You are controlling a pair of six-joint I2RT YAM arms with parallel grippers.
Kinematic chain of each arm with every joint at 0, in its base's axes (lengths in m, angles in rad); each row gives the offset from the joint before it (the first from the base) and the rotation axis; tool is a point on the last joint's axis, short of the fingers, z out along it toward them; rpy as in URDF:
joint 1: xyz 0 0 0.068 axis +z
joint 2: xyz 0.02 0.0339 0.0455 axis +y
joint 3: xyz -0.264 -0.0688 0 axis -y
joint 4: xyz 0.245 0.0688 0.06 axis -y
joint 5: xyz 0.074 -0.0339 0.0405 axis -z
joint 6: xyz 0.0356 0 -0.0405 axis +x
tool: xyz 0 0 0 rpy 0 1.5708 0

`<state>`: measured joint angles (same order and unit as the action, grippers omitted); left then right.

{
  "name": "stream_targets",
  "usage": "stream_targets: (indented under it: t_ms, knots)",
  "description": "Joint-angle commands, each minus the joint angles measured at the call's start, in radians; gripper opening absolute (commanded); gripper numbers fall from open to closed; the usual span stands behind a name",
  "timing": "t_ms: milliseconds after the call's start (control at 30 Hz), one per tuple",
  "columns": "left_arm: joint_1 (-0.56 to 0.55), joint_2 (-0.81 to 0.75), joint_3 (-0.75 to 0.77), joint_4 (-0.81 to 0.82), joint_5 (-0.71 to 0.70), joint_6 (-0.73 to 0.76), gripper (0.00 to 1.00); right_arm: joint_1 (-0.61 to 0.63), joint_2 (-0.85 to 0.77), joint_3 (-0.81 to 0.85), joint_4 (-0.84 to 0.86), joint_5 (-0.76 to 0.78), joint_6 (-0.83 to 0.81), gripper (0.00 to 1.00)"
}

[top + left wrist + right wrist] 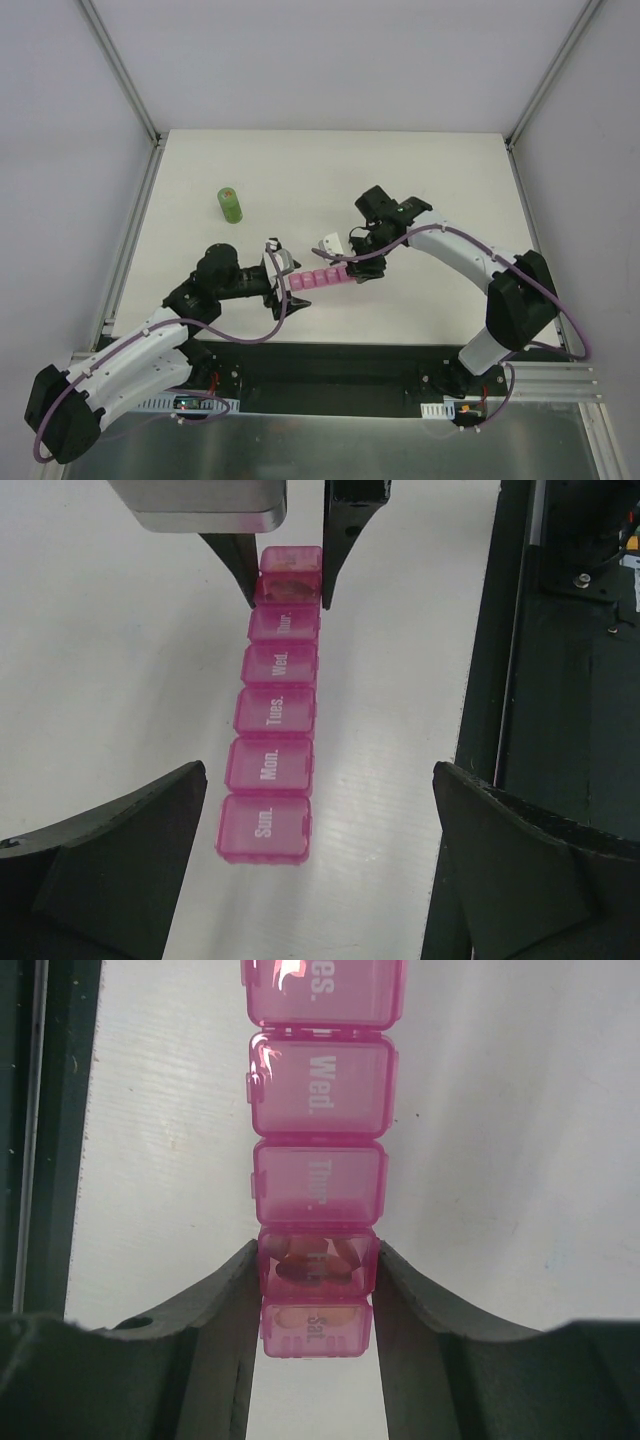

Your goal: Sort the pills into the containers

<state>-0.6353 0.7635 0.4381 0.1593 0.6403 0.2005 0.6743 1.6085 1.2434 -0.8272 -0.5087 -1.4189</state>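
The containers [318, 279] are a pink strip of seven day-marked compartments held above the white table, all lids down. My right gripper [317, 1255] is shut on the strip [318, 1175], its fingers pressing both sides of the Fri. compartment. Brownish pills [312, 1265] show through the Fri. lid, and paler ones through the Sat. lid [316, 1317]. My left gripper [320, 880] is open wide at the Sun. end [265, 828], touching nothing. In the top view the left gripper [284, 283] and right gripper [352, 268] face each other across the strip.
A green cylindrical bottle [231, 205] stands upright at the back left. A small white block is part of the right gripper. The table's dark front edge [500, 680] runs close beside the strip.
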Motion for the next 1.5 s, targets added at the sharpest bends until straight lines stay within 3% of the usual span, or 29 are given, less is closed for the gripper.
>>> stream_targets:
  t_ms: [0, 300, 533, 700, 900, 933, 1033, 1067, 1100, 1200, 1233, 1300, 1467]
  knots:
    - [-0.053, 0.000, -0.027, 0.071, -0.057, 0.065, 0.95, 0.044, -0.045, 0.021, -0.038, -0.076, 0.035, 0.23]
    - [-0.093, 0.034, -0.026, 0.054, -0.079, 0.102, 0.83, 0.103, -0.076, 0.044, -0.049, -0.070, 0.058, 0.23]
    - [-0.135, 0.059, -0.016, 0.006, -0.109, 0.137, 0.79, 0.103, -0.091, 0.050, -0.053, -0.077, 0.066, 0.22]
    - [-0.138, 0.065, 0.002, -0.003, -0.131, 0.139, 0.67, 0.103, -0.099, 0.044, -0.056, -0.091, 0.072, 0.22]
    - [-0.139, 0.069, 0.013, -0.006, -0.128, 0.131, 0.31, 0.105, -0.093, 0.047, -0.055, -0.096, 0.077, 0.22]
    - [-0.139, 0.068, 0.017, -0.007, -0.128, 0.129, 0.19, 0.105, -0.091, 0.045, -0.055, -0.097, 0.078, 0.22]
    - [-0.139, 0.062, 0.021, -0.009, -0.120, 0.122, 0.00, 0.105, -0.087, 0.048, -0.055, -0.099, 0.090, 0.23]
    - [-0.139, 0.059, 0.024, -0.009, -0.120, 0.111, 0.00, 0.103, -0.087, 0.053, -0.055, -0.105, 0.095, 0.24]
    - [-0.139, 0.057, 0.025, -0.009, -0.119, 0.106, 0.00, 0.103, -0.087, 0.056, -0.056, -0.111, 0.100, 0.25]
    - [-0.139, 0.054, 0.033, -0.009, -0.103, 0.077, 0.00, 0.103, -0.110, 0.054, -0.055, -0.154, 0.115, 0.53]
    - [-0.139, 0.051, 0.039, -0.009, -0.102, 0.070, 0.00, 0.103, -0.119, 0.051, -0.055, -0.168, 0.113, 0.73]
    - [-0.139, 0.051, 0.045, -0.009, -0.096, 0.042, 0.00, 0.102, -0.154, 0.053, -0.055, -0.201, 0.115, 0.86]
    - [-0.139, 0.037, 0.056, -0.007, -0.076, 0.010, 0.00, 0.100, -0.208, 0.060, -0.032, -0.260, 0.143, 0.94]
